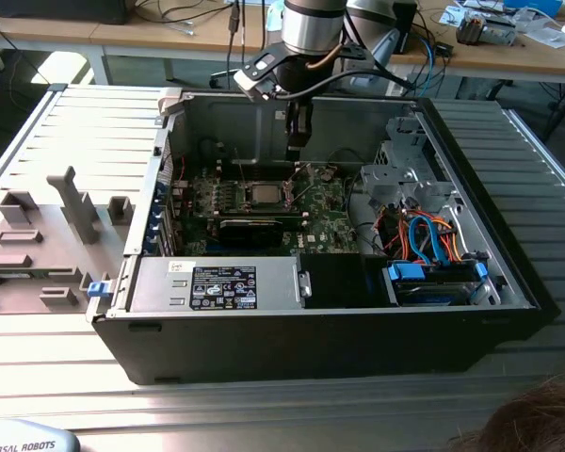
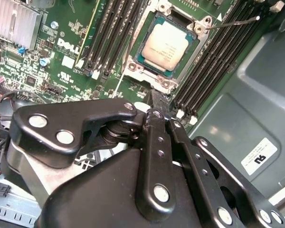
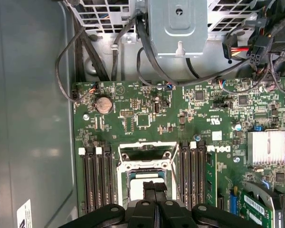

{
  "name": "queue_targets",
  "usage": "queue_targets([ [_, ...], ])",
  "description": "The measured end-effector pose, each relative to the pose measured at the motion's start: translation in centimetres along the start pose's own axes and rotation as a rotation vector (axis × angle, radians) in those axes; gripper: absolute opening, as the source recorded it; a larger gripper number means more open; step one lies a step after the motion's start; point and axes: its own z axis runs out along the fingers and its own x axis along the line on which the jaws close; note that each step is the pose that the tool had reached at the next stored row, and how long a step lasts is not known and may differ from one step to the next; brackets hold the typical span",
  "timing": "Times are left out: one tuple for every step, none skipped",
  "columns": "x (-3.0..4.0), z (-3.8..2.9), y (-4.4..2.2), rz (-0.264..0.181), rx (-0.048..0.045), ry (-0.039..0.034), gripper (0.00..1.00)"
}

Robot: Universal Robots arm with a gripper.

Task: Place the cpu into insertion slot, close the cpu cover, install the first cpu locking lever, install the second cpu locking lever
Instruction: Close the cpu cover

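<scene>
The cpu (image 2: 165, 46) lies flat in the insertion slot (image 2: 135, 71), its silver-grey top facing up inside the metal rim. The gripper (image 2: 156, 99) hangs near one corner of the slot, its black fingers pressed together with nothing between them. Rows of black memory slots (image 2: 109, 33) flank the slot on the green motherboard (image 2: 47, 71). A finned silver heatsink (image 2: 14, 23) stands well apart from it, and the grey case wall (image 2: 256, 95) carries a white label (image 2: 259, 156).

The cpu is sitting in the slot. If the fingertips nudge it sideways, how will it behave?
The cpu lies flat inside the insertion slot, so the rim would probably stop it sliding. Its smooth metal top likely offers the gripper little friction. It looks thin and light, so it might tilt or lift if caught at an edge.
</scene>
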Motion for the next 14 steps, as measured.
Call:
queue_targets([
  [0.01,0.00,0.13,0.000,0.0000,0.0000,0.11],
  [0.01,-0.01,0.24,0.000,0.0000,0.0000,0.11],
  [0.01,0.00,0.27,0.000,0.0000,0.0001,0.11],
  [0.01,0.00,0.31,0.000,0.0000,0.0000,0.11],
  [0.01,0.00,0.34,0.000,0.0000,-0.0001,0.11],
  [0.01,0.00,0.37,0.000,0.0000,0.0000,0.11],
  [0.02,0.00,0.44,0.000,0.0000,0.0000,0.11],
  [0.02,0.00,0.50,0.000,0.0000,0.0000,0.11],
  [0.02,0.00,0.57,0.000,0.0000,0.0001,0.11],
  [0.02,-0.01,0.64,0.000,0.0000,0.0000,0.11],
  [0.03,-0.01,0.69,0.000,0.0000,0.0000,0.11],
  [0.03,-0.01,0.78,0.000,0.0000,0.0000,0.11],
  [0.03,-0.01,0.82,0.000,0.0000,0.0000,0.11],
  [0.03,-0.01,0.87,0.000,0.0000,0.0000,0.11],
])
